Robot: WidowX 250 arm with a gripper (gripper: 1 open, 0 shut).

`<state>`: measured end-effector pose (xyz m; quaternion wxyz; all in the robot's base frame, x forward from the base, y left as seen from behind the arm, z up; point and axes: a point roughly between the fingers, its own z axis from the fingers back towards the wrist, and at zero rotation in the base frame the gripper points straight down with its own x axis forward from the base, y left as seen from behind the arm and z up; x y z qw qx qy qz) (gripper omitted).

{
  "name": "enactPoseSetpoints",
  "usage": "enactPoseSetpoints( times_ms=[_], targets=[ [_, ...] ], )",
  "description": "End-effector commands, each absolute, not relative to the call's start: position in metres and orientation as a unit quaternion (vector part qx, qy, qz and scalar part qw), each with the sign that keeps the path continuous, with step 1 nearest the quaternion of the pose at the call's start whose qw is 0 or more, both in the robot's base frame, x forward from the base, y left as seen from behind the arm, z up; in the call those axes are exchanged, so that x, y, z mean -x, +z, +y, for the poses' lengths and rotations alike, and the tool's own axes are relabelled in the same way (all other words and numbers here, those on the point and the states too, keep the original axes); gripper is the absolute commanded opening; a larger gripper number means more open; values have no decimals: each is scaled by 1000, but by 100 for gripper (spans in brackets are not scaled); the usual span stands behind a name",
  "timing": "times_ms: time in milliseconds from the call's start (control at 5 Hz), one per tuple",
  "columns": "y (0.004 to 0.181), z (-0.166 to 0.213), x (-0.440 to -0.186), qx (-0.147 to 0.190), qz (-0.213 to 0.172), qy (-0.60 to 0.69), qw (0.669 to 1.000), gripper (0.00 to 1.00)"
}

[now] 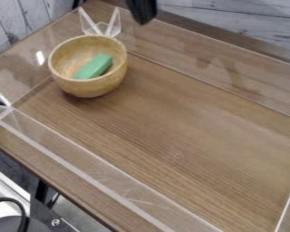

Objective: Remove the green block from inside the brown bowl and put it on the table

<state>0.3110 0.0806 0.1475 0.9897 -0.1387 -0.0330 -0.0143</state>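
The green block (94, 65) lay inside the brown bowl (88, 87), nothing moved; the gripper (142, 9) was closed, empty

A small bright green elongated block (95, 65) lies inside a round light tan wooden bowl (70, 86), whose inside is a paler, creamier tan than its outer wall. The large tabletop (172, 127) is mid-brown with fine wood grain streaks running along its length, lighter where glare falls near the far side. The raised transparent edges (75, 168) around it are colourless, showing pale whitish lines at their rims. At the top edge, a dark, seemingly black gripper (142, 9) is only partly in view and blurred. Behind the table runs a whitish-grey plank-like backdrop (245, 16).
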Motion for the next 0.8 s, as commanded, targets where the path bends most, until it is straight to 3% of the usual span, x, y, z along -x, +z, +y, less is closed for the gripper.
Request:
enactPoseSetpoints(
  times_ms=[0, 600],
  targets=[
    [158, 72, -280, 109, -62, -25, 992, 0],
    [123, 5, -240, 112, -25, -135, 984, 0]
  ],
)
